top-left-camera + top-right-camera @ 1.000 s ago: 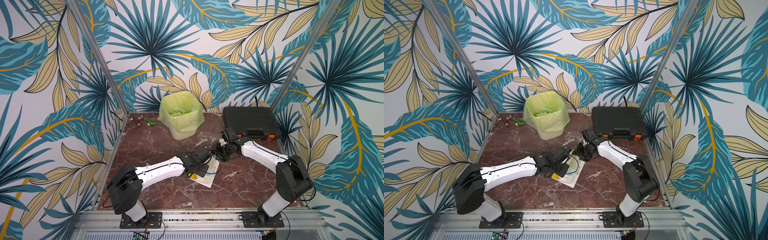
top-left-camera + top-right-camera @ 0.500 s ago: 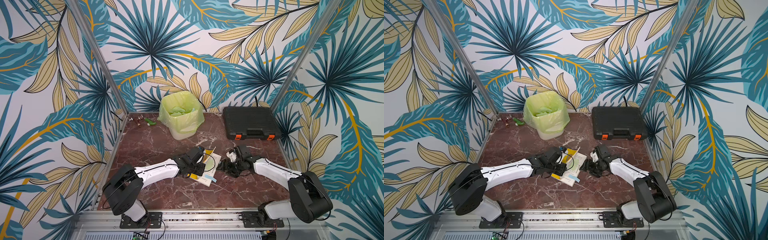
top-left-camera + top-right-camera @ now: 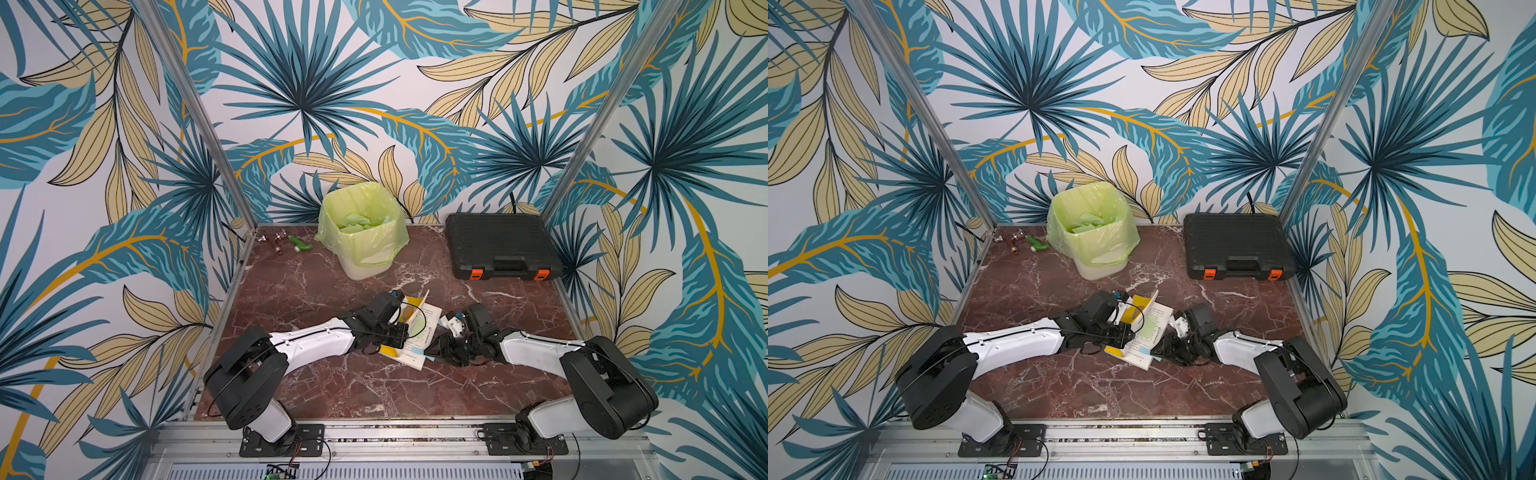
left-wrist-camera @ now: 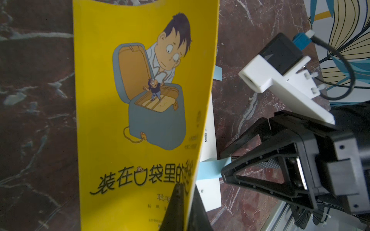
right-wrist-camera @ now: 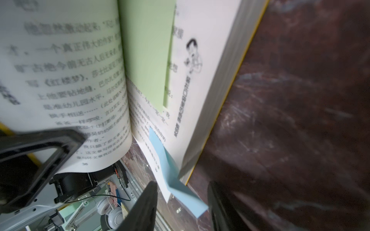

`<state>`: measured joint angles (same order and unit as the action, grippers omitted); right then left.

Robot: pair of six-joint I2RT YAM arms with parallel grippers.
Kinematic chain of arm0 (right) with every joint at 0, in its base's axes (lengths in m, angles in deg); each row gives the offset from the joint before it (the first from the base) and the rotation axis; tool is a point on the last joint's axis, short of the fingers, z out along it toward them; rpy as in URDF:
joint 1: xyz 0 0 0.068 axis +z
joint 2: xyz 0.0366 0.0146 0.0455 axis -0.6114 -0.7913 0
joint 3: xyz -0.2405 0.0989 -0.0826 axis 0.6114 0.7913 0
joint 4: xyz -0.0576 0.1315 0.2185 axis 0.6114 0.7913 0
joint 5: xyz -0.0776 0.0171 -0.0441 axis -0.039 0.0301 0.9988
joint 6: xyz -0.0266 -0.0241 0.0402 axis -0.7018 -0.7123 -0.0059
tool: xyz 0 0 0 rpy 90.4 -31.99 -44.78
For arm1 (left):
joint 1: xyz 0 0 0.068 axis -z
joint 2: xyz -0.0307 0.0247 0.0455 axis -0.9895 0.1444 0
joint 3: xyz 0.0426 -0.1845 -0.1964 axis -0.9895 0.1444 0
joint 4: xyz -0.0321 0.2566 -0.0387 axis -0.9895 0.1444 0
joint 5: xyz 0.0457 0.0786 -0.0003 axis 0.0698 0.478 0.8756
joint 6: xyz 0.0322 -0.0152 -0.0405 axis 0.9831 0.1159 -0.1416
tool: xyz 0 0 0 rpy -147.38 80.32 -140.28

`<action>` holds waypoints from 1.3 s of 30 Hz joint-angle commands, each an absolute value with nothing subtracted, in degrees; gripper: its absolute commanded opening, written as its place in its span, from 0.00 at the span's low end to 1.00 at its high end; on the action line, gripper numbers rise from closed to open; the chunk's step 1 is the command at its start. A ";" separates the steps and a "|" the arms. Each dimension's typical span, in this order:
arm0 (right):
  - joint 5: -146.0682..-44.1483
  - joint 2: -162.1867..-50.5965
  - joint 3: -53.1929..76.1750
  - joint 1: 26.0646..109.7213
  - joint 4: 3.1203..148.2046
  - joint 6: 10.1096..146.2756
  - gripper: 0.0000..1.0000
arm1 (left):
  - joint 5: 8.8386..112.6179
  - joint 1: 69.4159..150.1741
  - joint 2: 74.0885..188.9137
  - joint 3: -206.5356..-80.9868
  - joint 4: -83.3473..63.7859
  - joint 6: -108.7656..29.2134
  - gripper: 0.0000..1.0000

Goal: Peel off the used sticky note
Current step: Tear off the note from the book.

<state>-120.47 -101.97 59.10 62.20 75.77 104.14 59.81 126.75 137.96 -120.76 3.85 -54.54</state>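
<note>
A book with a yellow cover (image 4: 140, 100) lies open on the marble table (image 3: 332, 386). My left gripper (image 4: 185, 202) is shut on the raised cover's edge and holds it up; it shows in both top views (image 3: 401, 332) (image 3: 1121, 332). A blue sticky note (image 5: 186, 192) juts out from the page's lower edge, also seen in a top view (image 3: 428, 356). My right gripper (image 5: 181, 185) is open, one finger on each side of the blue note, with gaps to both. A green sticky note (image 5: 148, 50) is stuck on the open page.
A bin lined with a green bag (image 3: 361, 228) stands at the back centre. A black tool case (image 3: 500, 245) sits at the back right. Small fittings (image 3: 282, 243) lie in the back left corner. The table's front rail (image 3: 374, 432) is in front of the book, with bare table between.
My right arm swung from behind the book round to its near right corner, and its jaws have narrowed around the blue note. The left gripper kept hold of the cover, drawing back slightly.
</note>
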 commanded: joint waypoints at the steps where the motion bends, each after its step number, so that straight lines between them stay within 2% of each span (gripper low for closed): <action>1: -120.34 -101.60 59.73 62.79 73.58 105.32 0.36 | 59.48 126.18 136.91 -119.77 1.62 -55.40 0.00; 6: -117.69 -99.90 58.59 63.39 77.16 104.71 0.18 | 59.48 126.16 137.08 -119.70 1.32 -55.50 0.00; 14: -111.33 -97.82 53.73 66.20 88.21 100.88 0.00 | 57.96 126.16 139.65 -120.31 -0.43 -55.68 0.00; 18: -109.49 -97.45 51.81 68.36 92.62 99.37 0.00 | 57.83 126.14 140.87 -121.10 -0.94 -55.66 0.00; 28: -113.11 -101.88 49.14 73.19 93.84 96.93 0.00 | 57.58 126.07 143.04 -121.43 -3.39 -56.58 0.00; 31: -111.78 -99.81 48.58 73.35 95.23 96.27 0.00 | 57.62 126.05 142.87 -121.16 -3.40 -56.59 0.00; 34: -107.65 -95.80 46.42 72.30 99.15 95.53 0.00 | 58.40 126.07 141.68 -120.39 -3.73 -56.82 0.00; 39: -107.69 -88.77 42.49 64.38 99.63 98.51 0.00 | 61.19 126.06 137.02 -117.08 -5.09 -57.54 0.00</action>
<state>-109.44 -91.74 45.37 67.23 97.76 97.49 58.21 126.54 139.97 -119.10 -2.94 -56.64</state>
